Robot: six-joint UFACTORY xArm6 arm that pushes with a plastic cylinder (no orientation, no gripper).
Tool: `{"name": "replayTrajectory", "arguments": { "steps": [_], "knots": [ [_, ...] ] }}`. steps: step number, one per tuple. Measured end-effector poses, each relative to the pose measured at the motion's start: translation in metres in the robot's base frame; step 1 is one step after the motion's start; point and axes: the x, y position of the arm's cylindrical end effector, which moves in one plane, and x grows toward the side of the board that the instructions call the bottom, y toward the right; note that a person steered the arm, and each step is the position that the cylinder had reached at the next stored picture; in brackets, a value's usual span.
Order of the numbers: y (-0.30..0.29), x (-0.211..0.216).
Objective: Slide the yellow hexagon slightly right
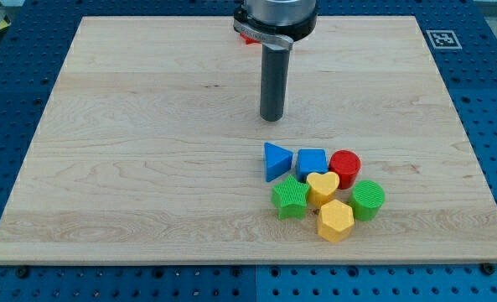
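While my tip [271,118] stands above, yellow hexagon [335,221] touches yellow heart [322,188], green cylinder [368,200]; no jaws.

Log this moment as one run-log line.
tip: above cluster, touching nothing | yellow hexagon block: cluster's bottom, beside green cylinder | push: not started

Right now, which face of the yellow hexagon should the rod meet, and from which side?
Probably its bare left face, from the view's left. The yellow hexagon has the green star upper-left and the yellow heart above; my tip is just beyond the cluster.
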Motion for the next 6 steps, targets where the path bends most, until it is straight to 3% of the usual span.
{"name": "replayTrajectory", "arguments": {
  "steps": [2, 3, 4, 5, 6],
  "knots": [
    [-0.024, -0.006],
    [-0.097, 0.039],
    [-0.1, 0.081],
    [-0.054, 0.122],
    [-0.048, 0.132]
  ]
}}
